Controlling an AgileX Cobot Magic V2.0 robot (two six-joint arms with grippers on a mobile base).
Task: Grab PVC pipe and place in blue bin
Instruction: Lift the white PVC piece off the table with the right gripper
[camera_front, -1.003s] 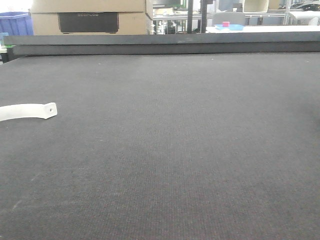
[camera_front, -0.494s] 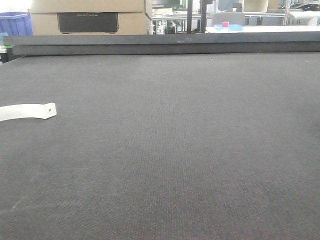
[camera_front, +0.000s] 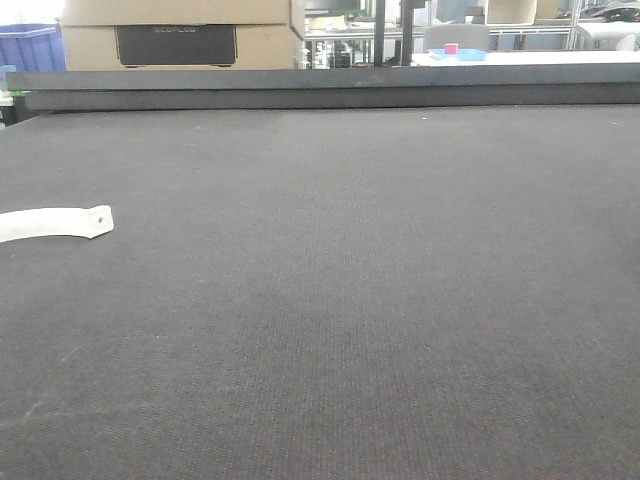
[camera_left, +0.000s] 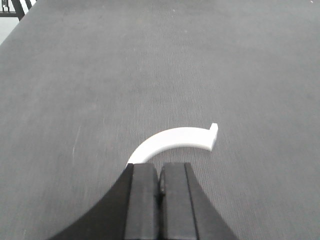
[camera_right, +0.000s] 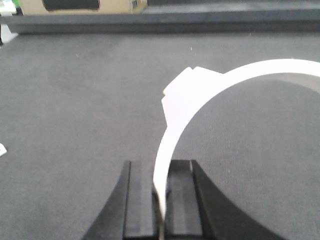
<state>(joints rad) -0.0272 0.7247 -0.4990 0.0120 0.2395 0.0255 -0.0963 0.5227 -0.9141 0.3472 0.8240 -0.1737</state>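
At the far left edge of the front view, a white curved strip (camera_front: 60, 222) lies flat on the dark mat (camera_front: 350, 300), and the frame cuts off part of it. The blue bin (camera_front: 30, 48) sits in the upper left corner, beyond the table's far edge and well apart from the strip. A cardboard box (camera_front: 180, 35) stands just to its right.

On my left wrist camera, the left gripper (camera_left: 160, 167) comes in at bottom centre, tilted down toward the mat. Its two black fingers (camera_left: 145, 200) are pressed together with nothing between them. The strip lies just ahead of the tips, arcing up and to the right and ending in a small tab. Its near end slips behind the left fingertip, so I cannot tell whether they touch.

On my right wrist camera, the right gripper (camera_right: 161, 167) is clamped on a second white curved strip (camera_right: 185, 105). Its thin edge is pinched between the fingers at bottom centre. The band sweeps up and over to the right edge of the frame, close in front of the lens.
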